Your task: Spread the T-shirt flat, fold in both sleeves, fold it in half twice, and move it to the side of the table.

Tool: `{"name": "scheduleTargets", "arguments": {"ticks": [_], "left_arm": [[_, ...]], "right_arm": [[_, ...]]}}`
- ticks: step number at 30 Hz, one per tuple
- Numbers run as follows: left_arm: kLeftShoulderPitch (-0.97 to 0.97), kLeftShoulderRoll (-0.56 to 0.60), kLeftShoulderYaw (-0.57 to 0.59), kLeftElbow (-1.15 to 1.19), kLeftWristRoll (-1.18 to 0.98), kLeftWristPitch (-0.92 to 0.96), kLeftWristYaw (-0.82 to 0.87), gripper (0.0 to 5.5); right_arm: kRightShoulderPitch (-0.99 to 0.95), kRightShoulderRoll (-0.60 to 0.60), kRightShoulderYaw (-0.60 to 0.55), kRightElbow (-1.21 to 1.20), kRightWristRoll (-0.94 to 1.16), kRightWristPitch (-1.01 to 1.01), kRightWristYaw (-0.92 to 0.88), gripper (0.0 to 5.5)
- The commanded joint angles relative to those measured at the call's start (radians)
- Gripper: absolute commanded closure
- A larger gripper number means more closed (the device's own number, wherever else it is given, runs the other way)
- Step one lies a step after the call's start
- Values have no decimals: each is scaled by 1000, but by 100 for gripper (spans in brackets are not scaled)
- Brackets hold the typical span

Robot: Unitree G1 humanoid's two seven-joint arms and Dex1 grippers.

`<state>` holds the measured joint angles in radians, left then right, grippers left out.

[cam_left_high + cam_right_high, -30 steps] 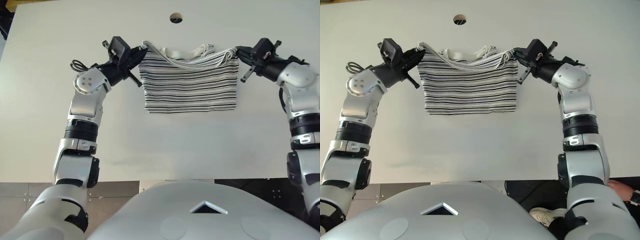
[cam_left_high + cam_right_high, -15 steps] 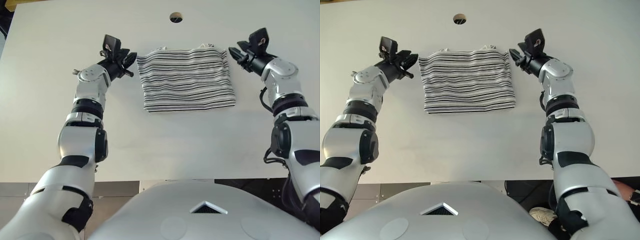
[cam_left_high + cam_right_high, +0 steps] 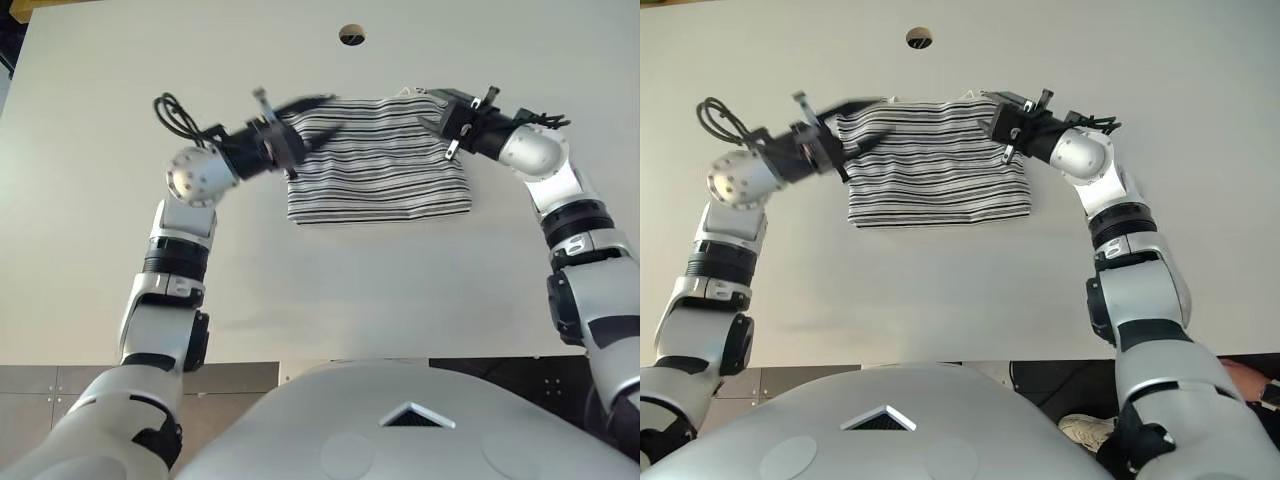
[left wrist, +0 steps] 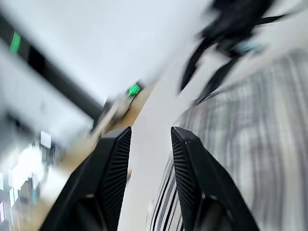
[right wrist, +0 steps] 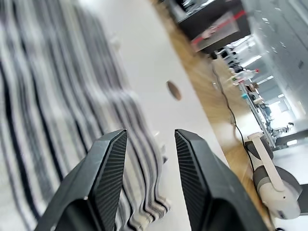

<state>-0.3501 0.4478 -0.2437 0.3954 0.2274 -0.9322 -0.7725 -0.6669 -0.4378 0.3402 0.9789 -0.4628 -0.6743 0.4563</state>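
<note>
The black-and-white striped T-shirt lies folded into a rectangle on the white table, toward the far side. My left gripper hovers over the shirt's far left corner, open, with nothing between its fingers. My right gripper sits over the far right corner, also open and empty. In the left wrist view the striped cloth lies past the fingers, with the right gripper farther off. In the right wrist view the stripes run beneath the open fingers.
A small round hole is in the table beyond the shirt. Bare tabletop stretches to both sides of the shirt and toward the near edge.
A second ago both grippers held the shirt's far edge up; they let go and it dropped flat. Since then both arms have swung inward from beside the shirt to over its far corners.
</note>
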Motion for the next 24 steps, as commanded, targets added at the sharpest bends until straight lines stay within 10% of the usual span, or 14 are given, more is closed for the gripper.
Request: {"name": "scheduleTargets", "arguments": {"ticks": [1, 14, 24], "left_arm": [[54, 66, -115, -69, 232, -79, 7, 397], [-113, 249, -287, 34, 933, 108, 441, 397], [-186, 337, -301, 86, 844, 76, 566, 397]], "right_arm": [[10, -38, 93, -12, -99, -32, 6, 367], [354, -279, 201, -817, 239, 215, 665, 367], [374, -184, 30, -914, 425, 296, 541, 367]]}}
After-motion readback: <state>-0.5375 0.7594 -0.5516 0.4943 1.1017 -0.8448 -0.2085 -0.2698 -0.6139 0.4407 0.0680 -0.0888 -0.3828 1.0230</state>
